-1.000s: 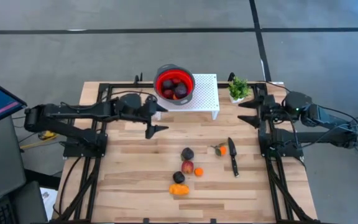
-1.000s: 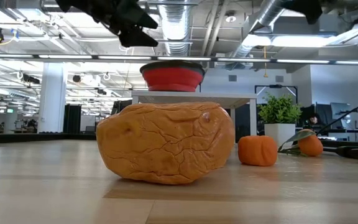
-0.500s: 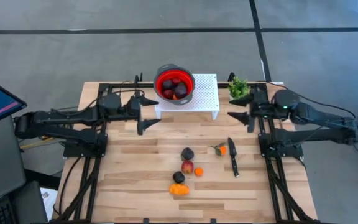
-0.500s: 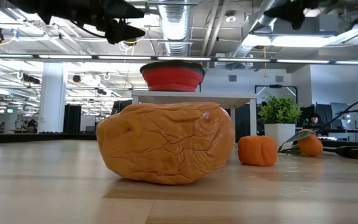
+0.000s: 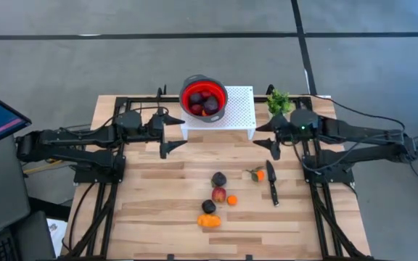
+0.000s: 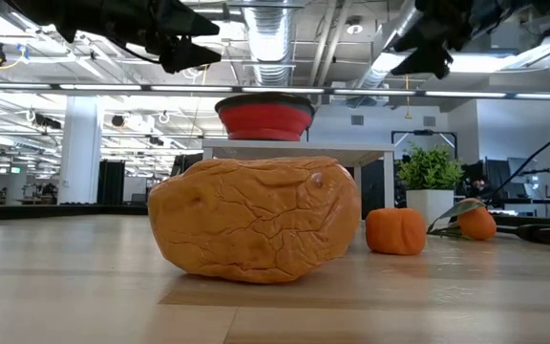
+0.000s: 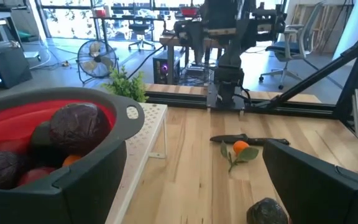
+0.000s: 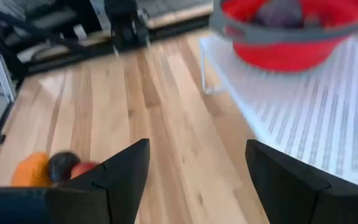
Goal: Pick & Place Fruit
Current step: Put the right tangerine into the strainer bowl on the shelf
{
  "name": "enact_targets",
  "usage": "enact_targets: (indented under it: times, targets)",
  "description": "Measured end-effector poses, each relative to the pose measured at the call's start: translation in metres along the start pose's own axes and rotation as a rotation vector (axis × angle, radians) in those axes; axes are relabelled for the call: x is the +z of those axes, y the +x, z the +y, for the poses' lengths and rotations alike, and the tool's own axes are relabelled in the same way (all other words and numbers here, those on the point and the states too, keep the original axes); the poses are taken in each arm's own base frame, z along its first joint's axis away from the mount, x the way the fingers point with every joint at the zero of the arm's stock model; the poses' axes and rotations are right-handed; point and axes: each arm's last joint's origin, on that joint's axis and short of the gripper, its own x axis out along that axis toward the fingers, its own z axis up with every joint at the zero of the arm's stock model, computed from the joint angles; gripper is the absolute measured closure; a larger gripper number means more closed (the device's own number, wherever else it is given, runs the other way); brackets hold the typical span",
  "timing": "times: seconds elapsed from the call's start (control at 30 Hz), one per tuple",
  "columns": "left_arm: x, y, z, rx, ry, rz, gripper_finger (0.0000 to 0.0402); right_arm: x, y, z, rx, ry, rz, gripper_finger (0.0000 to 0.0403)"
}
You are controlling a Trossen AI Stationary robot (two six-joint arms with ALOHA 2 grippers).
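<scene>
We have a red bowl [image 5: 203,99] standing on a white perforated rack [image 5: 239,110] at the middle of the tabletop's [image 5: 151,203] far edge, raised so fruit can be dropped in from above. Several dark plums [image 7: 79,127] already lie inside it, so we judge the sorting to be partly done.

The rest of the fruit sits well apart from the bowl, toward the middle and near edge of the tabletop: a plum [image 5: 219,179], a red ball [image 5: 219,194], another plum [image 5: 208,207], a small orange [image 5: 232,201] and a larger orange piece [image 5: 209,220] nearest the near edge. One more small orange [image 5: 259,174] with a leaf lies just beside a black-handled knife [image 5: 271,181], which is not ours to move. A potted plant [image 5: 278,102] stands by the rack's right end.

Our left pincer [image 5: 167,134] hangs above the tabletop just left of the rack, its fingers wide apart and holding nothing; we read it as waiting clear of the bowl. Our right pincer [image 5: 268,136] hovers near the rack's right front corner, fingers apart and empty, pointed toward the loose fruit, so we judge it best placed for the leafy orange.
</scene>
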Motion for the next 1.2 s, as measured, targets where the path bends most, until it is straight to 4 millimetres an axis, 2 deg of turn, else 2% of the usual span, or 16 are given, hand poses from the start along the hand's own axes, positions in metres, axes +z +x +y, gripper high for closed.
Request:
enact_targets:
  times: [0.27, 0.57, 0.77, 0.93, 1.2]
  targets:
    - [0.001, 0.0, 0.0, 0.0, 0.0, -0.008, 0.0027, -0.017, 0.019, 0.002, 0.017, 0.057, 0.208, 0.0143]
    - [0.002, 0.0, 0.0, 0.0, 0.001, -0.015, 0.0027, -0.038, 0.051, 0.029, 0.077, 0.047, 0.409, 0.0143]
    - [0.002, 0.0, 0.0, 0.0, 0.001, -0.02, 0.0027, -0.06, 0.062, 0.044, 0.0, 0.054, 0.573, 0.0143]
    - [0.002, 0.0, 0.0, -0.001, 0.001, -0.021, 0.0027, -0.075, 0.074, 0.057, 0.003, 0.004, 0.66, 0.0143]
    - [0.002, 0.0, 0.0, -0.001, 0.001, -0.022, 0.0027, -0.097, 0.095, 0.06, -0.052, -0.015, 0.796, 0.0143]
